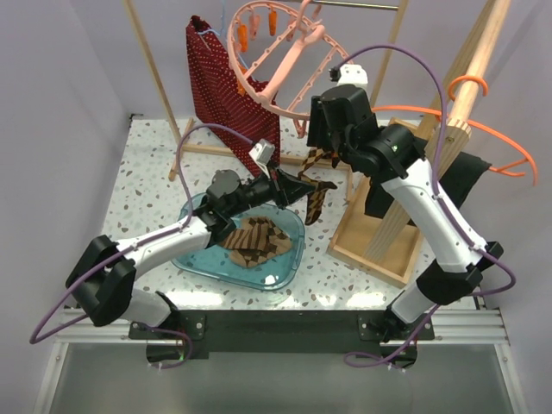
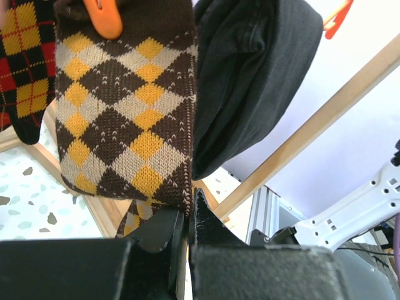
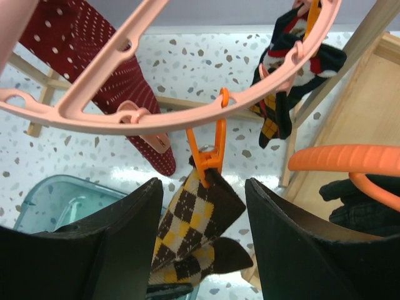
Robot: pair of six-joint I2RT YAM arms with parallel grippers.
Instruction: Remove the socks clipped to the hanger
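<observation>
**Checkered sock [image 2: 125,112] gripped below, pegged above**

The left tool [image 2: 186,215] is clamped partway along the sock. From there the sock runs straight up to an orange peg [image 3: 212,147] on the hanger [image 3: 94,119]. The right tool [image 3: 203,194], spread apart, is set astride that peg.
</observation>
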